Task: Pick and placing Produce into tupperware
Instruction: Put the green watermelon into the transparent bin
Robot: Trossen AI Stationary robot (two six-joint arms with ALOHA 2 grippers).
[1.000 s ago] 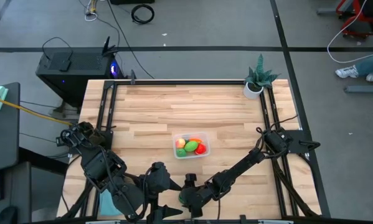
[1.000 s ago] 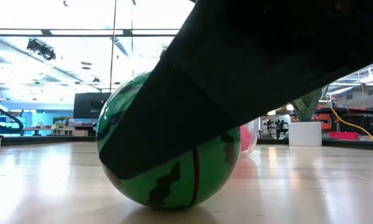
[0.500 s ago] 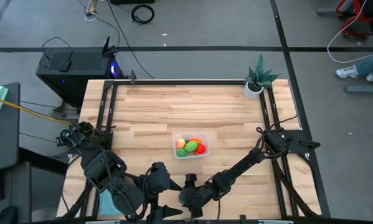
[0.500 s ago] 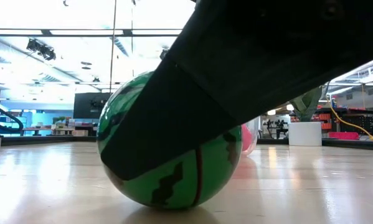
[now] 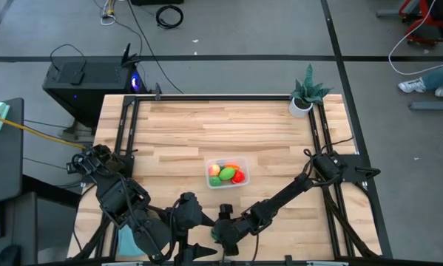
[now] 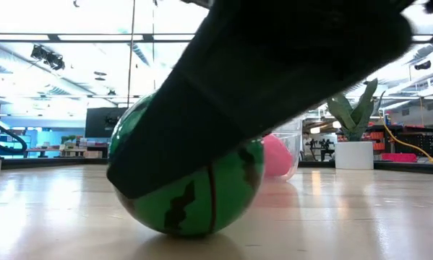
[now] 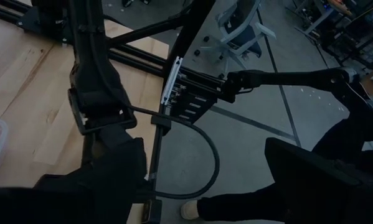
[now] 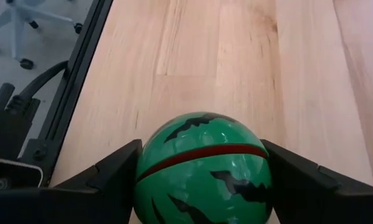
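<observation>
Right hand [image 8: 202, 186] down at the near edge of the tabletop [image 5: 206, 133], fingers [image 8: 105, 177] pinching the dark green striped ball [image 8: 202, 165] from both sides. Ball looks to be resting on the wood in the low view [image 6: 183, 180], with the dark hand draped over its top. Tupperware [image 5: 228, 174] sitting farther back, about mid-tabletop, already loaded with produce: green piece [image 5: 227, 174], red piece [image 5: 239, 176], something orange [image 5: 231, 167], a pale peach bit [image 5: 214, 170]. Well apart from the ball. Left hand [image 5: 195, 214] parked near the same front edge, just beside the right one; fingers spread. Potted plant [image 5: 304, 96] at the far right corner.
</observation>
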